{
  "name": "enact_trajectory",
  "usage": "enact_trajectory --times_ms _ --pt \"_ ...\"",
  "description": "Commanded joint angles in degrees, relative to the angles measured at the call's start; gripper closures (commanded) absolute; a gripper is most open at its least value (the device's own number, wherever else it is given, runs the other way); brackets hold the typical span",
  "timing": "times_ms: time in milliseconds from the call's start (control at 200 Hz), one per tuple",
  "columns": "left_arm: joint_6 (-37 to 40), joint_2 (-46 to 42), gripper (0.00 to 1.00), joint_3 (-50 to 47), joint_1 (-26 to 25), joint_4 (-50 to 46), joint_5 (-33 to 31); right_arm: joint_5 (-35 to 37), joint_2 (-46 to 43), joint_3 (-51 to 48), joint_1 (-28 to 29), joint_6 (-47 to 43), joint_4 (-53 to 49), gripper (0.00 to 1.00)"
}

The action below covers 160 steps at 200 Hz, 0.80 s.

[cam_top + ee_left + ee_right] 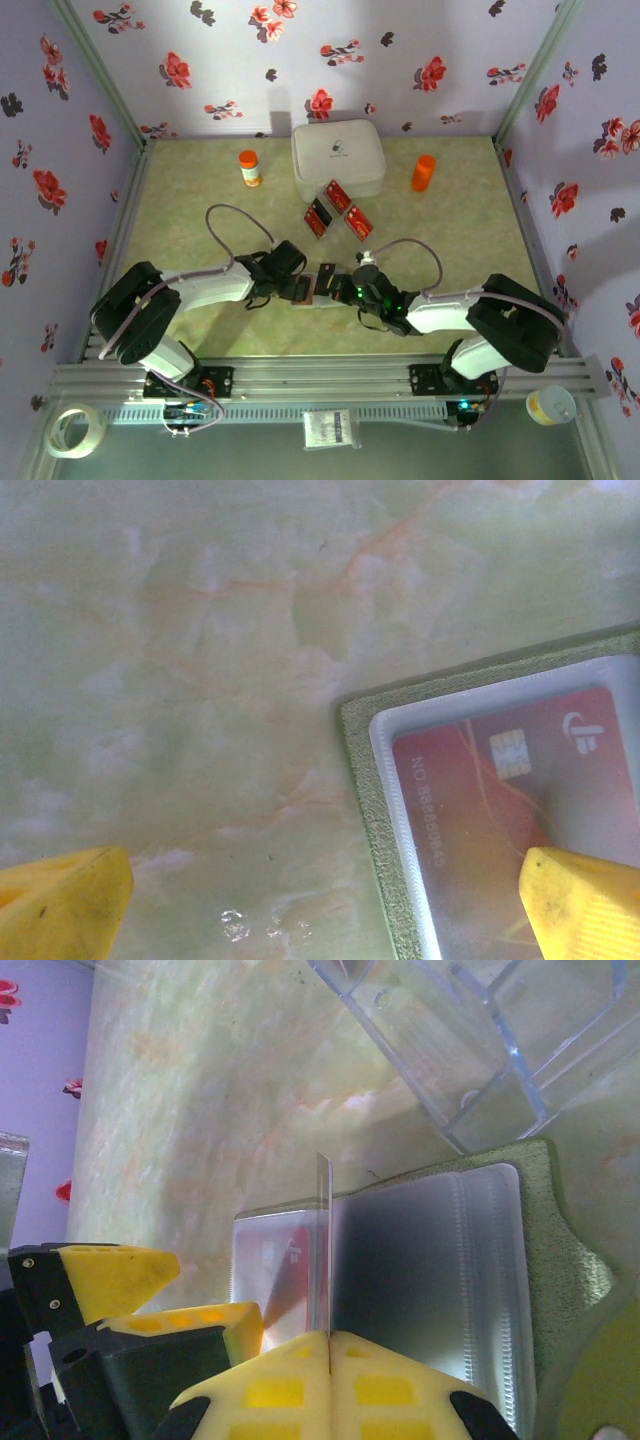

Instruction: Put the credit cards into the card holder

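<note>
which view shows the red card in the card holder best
Left wrist: the red card sits close up under the card holder's clear sleeve, chip visible. Right wrist catches a corner; top external is too distant.

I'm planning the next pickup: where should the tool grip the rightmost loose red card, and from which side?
Probably pinch the red card across its long edges, from straight above: it seems to rest tilted in the clear plastic stand, turned diagonally.
</note>
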Motion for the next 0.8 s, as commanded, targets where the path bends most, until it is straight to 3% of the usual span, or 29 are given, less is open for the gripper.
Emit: enact_trajectory --times_ms 0,795 --pt "-1.2 1.0 0.00 -1.6 -0.4 -2.2 -1.2 0.7 0.7 -1.2 0.6 0.7 1.0 1.00" --pt "-1.6 0.4 0.00 -1.6 -0.6 -2.3 -1.0 -2.2 4.9 -3.1 0.6 2.5 8.4 1.00"
